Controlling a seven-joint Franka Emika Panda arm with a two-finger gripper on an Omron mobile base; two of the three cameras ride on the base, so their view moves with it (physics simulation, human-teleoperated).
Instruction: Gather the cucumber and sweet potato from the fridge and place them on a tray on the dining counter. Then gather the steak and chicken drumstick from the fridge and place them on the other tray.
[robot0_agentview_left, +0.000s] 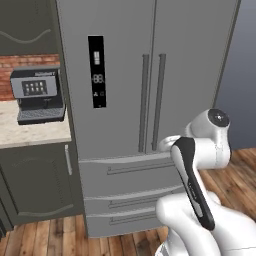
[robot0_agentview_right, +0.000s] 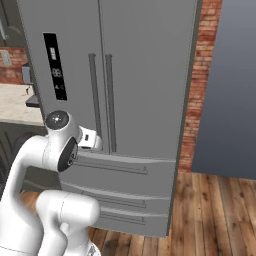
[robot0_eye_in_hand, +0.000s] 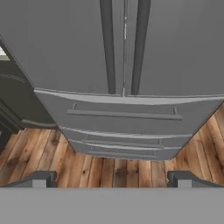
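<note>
While the fridge is standing shut at frame centre, the pincer is hanging wide and empty; aiming squarely at one door handle looks best.

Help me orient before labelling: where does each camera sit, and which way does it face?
Left base view: behind the arm on its left, facing the closed fridge and coffee machine; arm at lower right.
Right base view: behind on the right, facing the fridge and brick wall; arm at lower left.
Hand view: on the hand, looking at the fridge drawers; open gripper at bottom.
All share the door handles.
</note>
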